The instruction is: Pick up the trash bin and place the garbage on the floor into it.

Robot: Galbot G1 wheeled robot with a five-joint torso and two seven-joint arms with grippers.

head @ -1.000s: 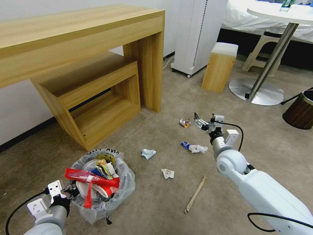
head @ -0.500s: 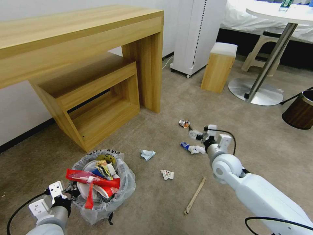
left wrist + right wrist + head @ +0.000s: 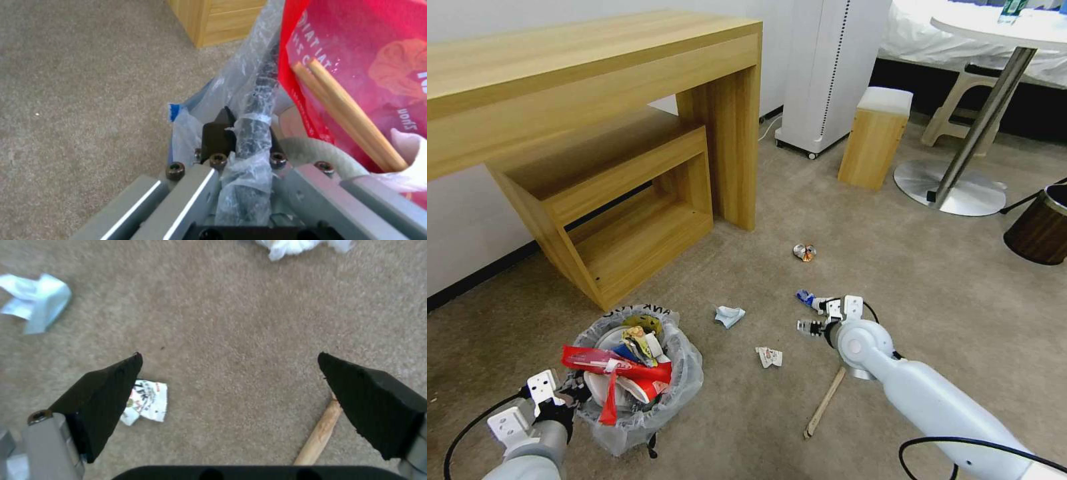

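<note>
The trash bin [image 3: 684, 373], small and lined with a crinkly clear bag, stands on the carpet at the near left, heaped with red wrappers and cups. My left gripper [image 3: 572, 393] is shut on its near rim; the left wrist view shows the fingers [image 3: 217, 133] clamping the bagged rim [image 3: 260, 90]. My right gripper [image 3: 804, 327] hangs open low over the carpet [image 3: 229, 356]. Garbage lies around it: a blue-white plastic wrapper, a pale blue paper [image 3: 730, 315] [image 3: 38, 303], a printed scrap [image 3: 769, 356] [image 3: 149, 401], a wooden stick [image 3: 826, 400] [image 3: 320, 431] and a crushed can [image 3: 804, 252].
A wooden desk [image 3: 594, 73] with a lower shelf unit [image 3: 627, 200] stands at the back left. A white appliance [image 3: 830, 67], a wooden stool [image 3: 875, 137], a round table's metal base [image 3: 950, 187] and a brown wood-grain bin [image 3: 1040, 227] line the back and right.
My right arm has drawn back toward me and dropped, from beside the crushed can to just past the blue-white plastic wrapper. The left gripper and the bin have stayed put.
</note>
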